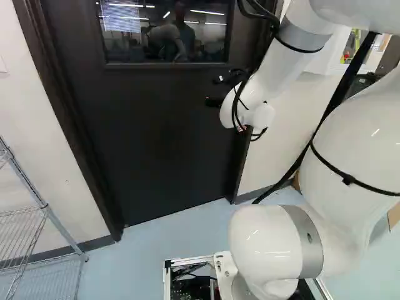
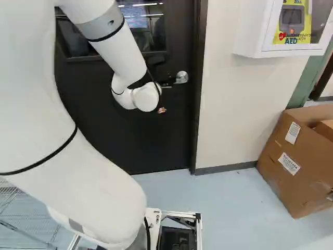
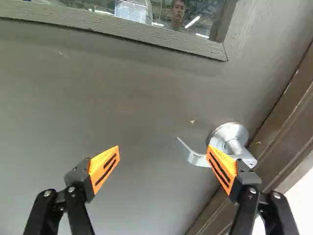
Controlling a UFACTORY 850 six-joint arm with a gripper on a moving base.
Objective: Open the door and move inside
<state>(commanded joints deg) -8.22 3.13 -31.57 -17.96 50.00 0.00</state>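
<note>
1. The hand (image 1: 212,91) stands wide open, holding nothing; one orange pad (image 3: 223,169) overlaps the lever handle (image 3: 234,147), touching or not I can't tell.
2. That handle's on the dark door (image 1: 156,131), closed within its frame (image 2: 197,99).
3. Past that: a wall cabinet (image 2: 254,31), cardboard box (image 2: 286,182).

A yellow sign (image 2: 307,25) in the white wall cabinet (image 2: 256,28) reads "ZOLL" and "AED"; the cardboard box's (image 2: 284,188) labels (image 2: 289,163) are unreadable.
</note>
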